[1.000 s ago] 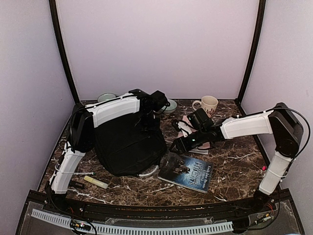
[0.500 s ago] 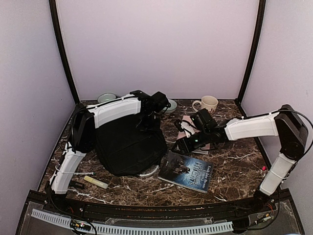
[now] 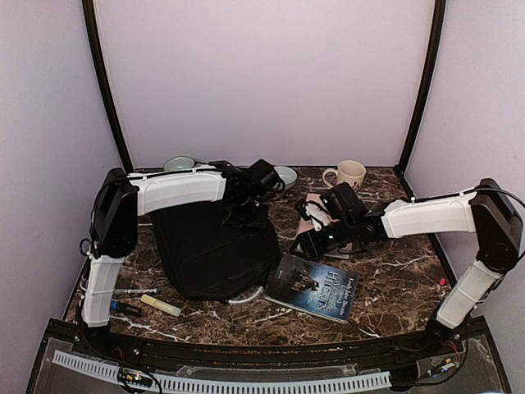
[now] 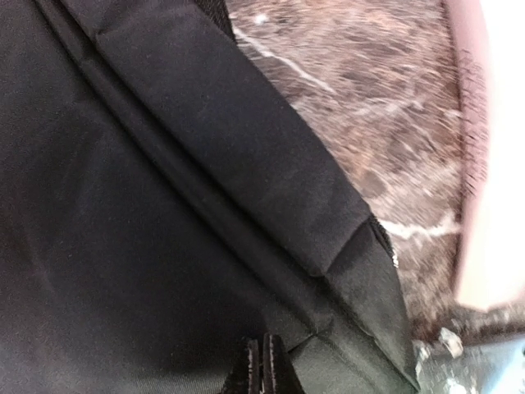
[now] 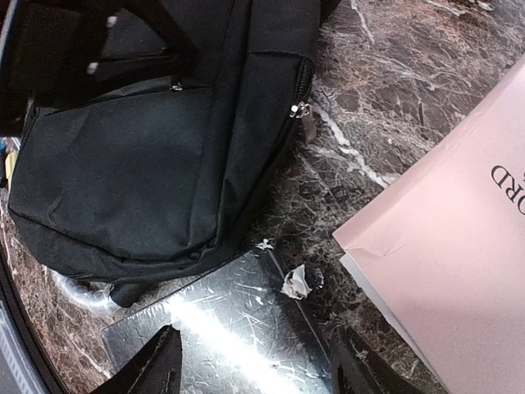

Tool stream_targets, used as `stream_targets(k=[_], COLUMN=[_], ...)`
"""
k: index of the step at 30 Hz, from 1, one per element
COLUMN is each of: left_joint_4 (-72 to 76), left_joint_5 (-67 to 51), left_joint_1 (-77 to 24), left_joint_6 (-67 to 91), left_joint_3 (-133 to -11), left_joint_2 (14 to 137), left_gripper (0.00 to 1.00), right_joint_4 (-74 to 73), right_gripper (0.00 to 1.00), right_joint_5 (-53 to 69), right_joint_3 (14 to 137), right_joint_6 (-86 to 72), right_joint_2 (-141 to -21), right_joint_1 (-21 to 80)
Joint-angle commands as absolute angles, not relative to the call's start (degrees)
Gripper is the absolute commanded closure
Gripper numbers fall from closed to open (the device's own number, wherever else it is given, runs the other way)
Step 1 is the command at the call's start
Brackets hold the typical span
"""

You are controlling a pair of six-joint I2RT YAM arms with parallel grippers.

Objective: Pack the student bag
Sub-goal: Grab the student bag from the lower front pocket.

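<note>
Both fingertips of the left hand [image 4: 262, 371] are now pressed together, their tips down on the black cloth at the far right corner of the student bag [image 3: 213, 250]. A second ago they stood slightly apart, so the closing has only just happened. Whether a fold of fabric is actually caught between them I cannot tell, though a crease runs right up to the tips. The left arm has also swung: its elbow has moved out to the left and its white link now lies flatter along the bag's far edge. The bag itself lies flat on the counter [image 3: 394, 271], left of centre, its zipper pull [image 5: 305, 123] hanging at the right side and the zip apparently not yet opened. Just beside the bag's right edge the right hand [image 5: 258, 373] hovers at the same middling width as before, holding nothing, over the far left corner of the dark book [image 3: 316, 283], with a pink booklet [image 5: 443, 246] close by on its right. My reading is that the left arm is anchoring the bag before opening it, so packing has barely begun. The book and a yellow marker [image 3: 160, 305] by the left base are both outside the bag.
</note>
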State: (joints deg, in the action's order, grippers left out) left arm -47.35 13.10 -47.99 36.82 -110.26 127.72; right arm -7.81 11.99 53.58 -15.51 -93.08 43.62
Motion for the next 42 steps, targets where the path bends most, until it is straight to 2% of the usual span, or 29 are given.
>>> stream_targets(k=[1,12,19,24,30,42], left_joint_4=[-41.4,-27.5,-29.7,-26.9,-26.6,-25.7], left_joint_5=[10.6,2.0,3.5,3.6,4.1,1.4], left_joint_1=[-48.6,-48.6,-48.4,-48.3,-48.3,-48.2], left_joint_6=[35.2,33.9,30.5,30.9,33.2,32.7], left_joint_3=[-105.9,-91.6,-91.5,-86.9,-87.4,-85.9], left_joint_2=[120.3,108.3,106.3,103.9,104.1,101.3], left_gripper=[1.00,1.00,1.00,1.00,1.00,1.00], right_joint_4=[-9.6,-11.0,-7.3,-6.3,-7.7,-6.1], right_gripper=[0.38,0.36,0.34,0.34,0.34,0.31], right_joint_5=[7.8,4.6,5.7,13.0,22.7,27.4], right_joint_3=[56.9,63.9,65.6,69.0,72.5,76.4], right_joint_6=[-19.3,-21.7,-16.8,-15.5,-16.2,-20.1], right_joint_2=[-91.7,-88.8,-90.9,-96.2,-100.8,-106.7], right_joint_1=[44.8,45.5,44.1,40.0,37.2,36.1])
